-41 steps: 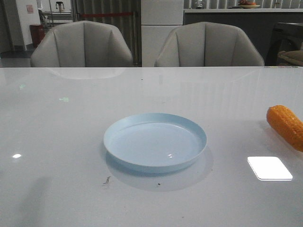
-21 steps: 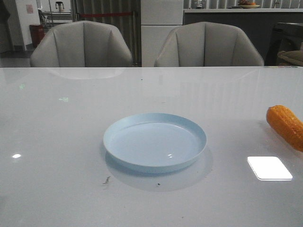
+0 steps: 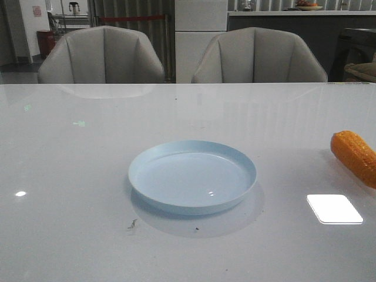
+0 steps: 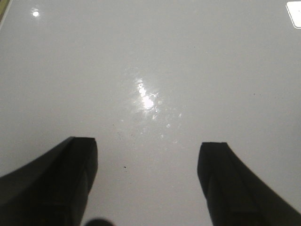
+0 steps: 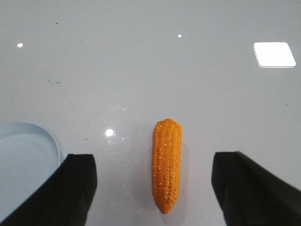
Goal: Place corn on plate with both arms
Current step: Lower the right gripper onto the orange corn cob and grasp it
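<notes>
**Corn on counter, plate empty**

Front: round pale blue shallow plate (image 3: 192, 176) at centre of glossy white counter (image 3: 70, 164); bumpy orange corn cob (image 3: 354, 156) well right of it, at frame edge. Two grey chairs (image 3: 101, 56) behind.

Left wrist: left gripper (image 4: 148, 181) spread wide over bare counter, holding nothing.

Right wrist: right gripper (image 5: 153, 188) spread wide, corn lying on counter well below its fingers, untouched; plate rim near one finger.

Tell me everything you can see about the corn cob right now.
The corn is an orange cob with bumpy rows of kernels, blunt at one end and tapering to a rounded tip. It lies flat on the glossy white table, right of the plate and apart from it, partly cut off at the front view's right edge. It sits well below the right gripper's open fingers, untouched.
</notes>
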`<action>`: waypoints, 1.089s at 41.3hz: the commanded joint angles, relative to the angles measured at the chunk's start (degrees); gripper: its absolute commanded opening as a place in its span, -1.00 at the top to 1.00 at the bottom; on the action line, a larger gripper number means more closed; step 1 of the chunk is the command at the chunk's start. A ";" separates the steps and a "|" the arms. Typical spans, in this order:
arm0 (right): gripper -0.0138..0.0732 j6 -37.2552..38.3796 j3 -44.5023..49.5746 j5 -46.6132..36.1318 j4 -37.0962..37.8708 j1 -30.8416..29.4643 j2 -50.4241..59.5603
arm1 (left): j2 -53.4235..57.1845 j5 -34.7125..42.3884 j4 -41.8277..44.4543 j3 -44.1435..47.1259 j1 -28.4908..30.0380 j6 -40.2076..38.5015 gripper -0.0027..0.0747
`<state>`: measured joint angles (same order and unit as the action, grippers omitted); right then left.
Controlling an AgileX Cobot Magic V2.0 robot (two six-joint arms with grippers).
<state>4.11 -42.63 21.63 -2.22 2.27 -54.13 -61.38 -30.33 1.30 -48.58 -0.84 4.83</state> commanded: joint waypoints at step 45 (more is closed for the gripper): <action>-0.71 -0.78 -54.22 43.00 0.29 -2.07 -60.75 | 1.42 -2.91 -0.56 -1.38 0.12 -0.73 -0.37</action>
<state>3.88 -94.85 64.22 -2.22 0.57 -117.65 -61.14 -36.28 1.12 -48.46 -0.82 4.83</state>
